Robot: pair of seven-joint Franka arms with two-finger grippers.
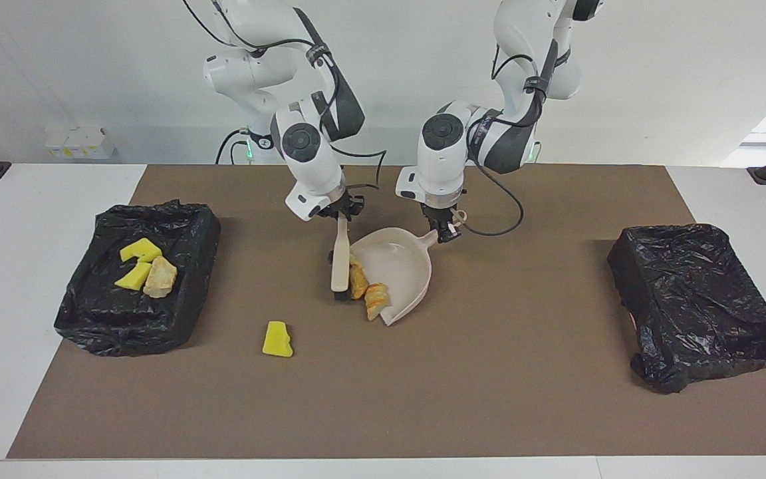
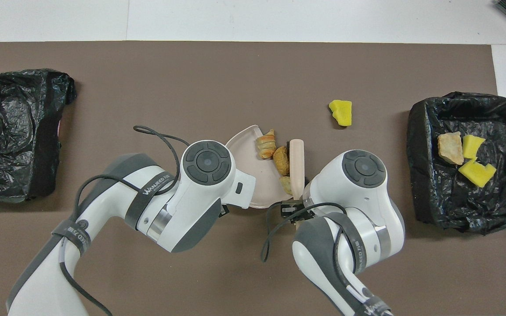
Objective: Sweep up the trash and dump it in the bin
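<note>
Right pincer (image 1: 341,214) clenched on brush (image 1: 340,263), pressing three trash lumps (image 1: 367,291) at dustpan (image 1: 401,266) lip; left pincer (image 1: 446,229) grips its handle. Brush's long axis is at a slant to lip; yellow chunk (image 1: 278,339) lies apart.

The only lettering that can be read is a brand name printed in pale capitals on a dark band (image 2: 151,189) wrapped round the left arm (image 2: 117,193), seen in the overhead view: it reads roughly "WANJEED", followed by smaller characters too fine to make out. That band sits up the arm from the left gripper (image 1: 446,229), on the forearm link just past the wrist. A second dark band (image 2: 75,230) further up the same arm, away from that gripper, carries similar pale print, but only fragments show. The right arm (image 2: 345,245) has a like band (image 2: 374,307) at the picture's lower edge, its print cut off and unreadable
</note>
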